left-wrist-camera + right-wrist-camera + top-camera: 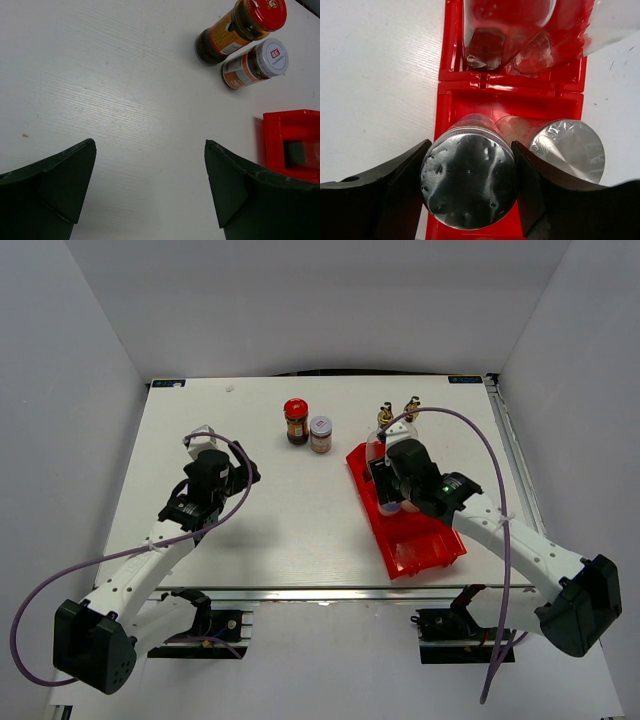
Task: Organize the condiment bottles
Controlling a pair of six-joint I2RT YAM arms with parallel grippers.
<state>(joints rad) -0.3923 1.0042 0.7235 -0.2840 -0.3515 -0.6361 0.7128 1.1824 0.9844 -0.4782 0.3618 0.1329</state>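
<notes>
Now the bin (pixel 510 102) holds two shakers (pixel 467 182), two bottles (pixel 505 20); two jars (pixel 247 62) outside.

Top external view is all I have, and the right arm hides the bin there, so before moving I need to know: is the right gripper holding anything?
Observer: Yes, the right gripper is clamped on a silver-topped shaker standing in the red bin.
Operator: Anything close beside it?
Observer: A second silver-topped shaker stands beside it in the bin.
Operator: And the left gripper?
Observer: Open, over bare table, holding nothing.
</notes>
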